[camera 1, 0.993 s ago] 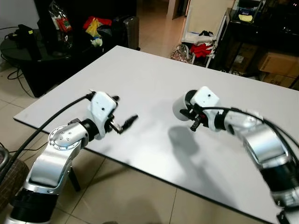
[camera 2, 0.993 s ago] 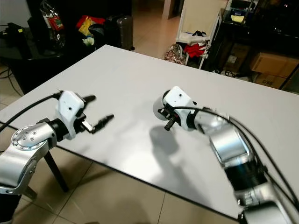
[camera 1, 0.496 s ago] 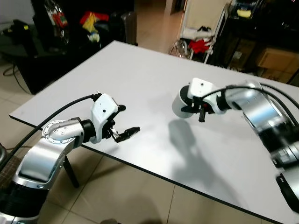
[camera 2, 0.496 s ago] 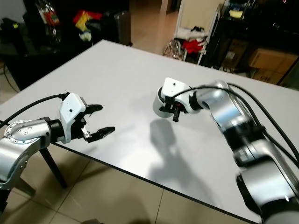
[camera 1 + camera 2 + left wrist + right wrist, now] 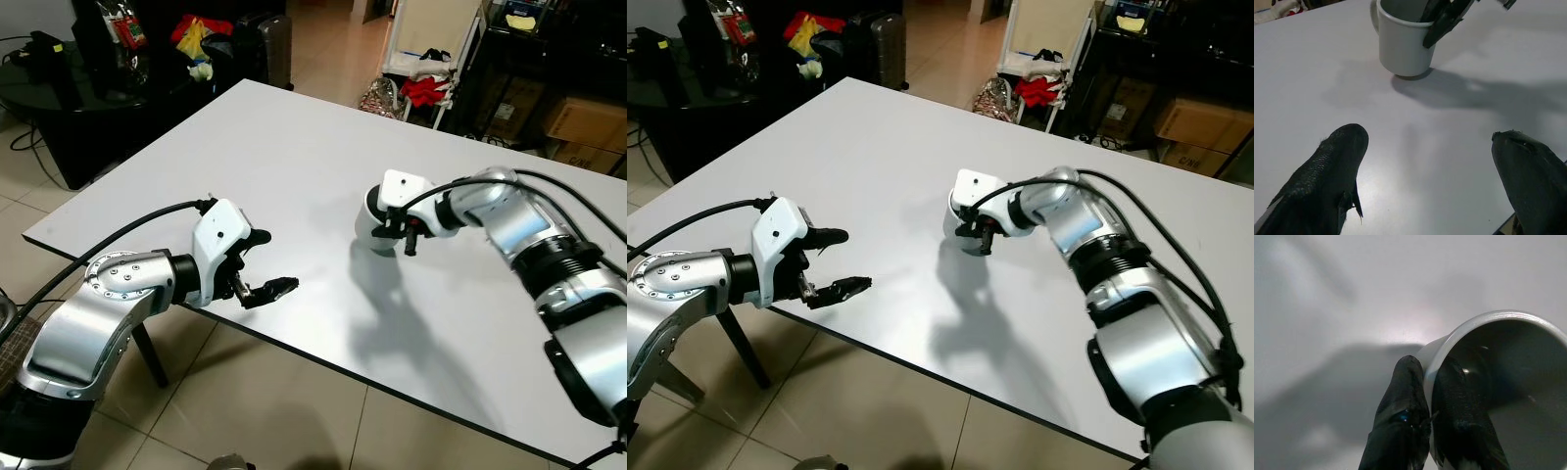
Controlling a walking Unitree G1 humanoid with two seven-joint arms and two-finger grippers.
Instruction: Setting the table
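Mug point(image 5: 375, 227) is held upright near the middle of the white table point(image 5: 294, 137), its base just above the surface as far as the left wrist view shows. The right gripper point(image 5: 1432, 396) pinches the mug's rim, one finger inside and one outside the wall. The left gripper point(image 5: 263, 264) hovers over the near left edge of the table, fingers spread wide and empty. Such a thin grip on the rim alone looks risky: pulling away before the fingers part could tip the mug or carry it sideways over the smooth top.
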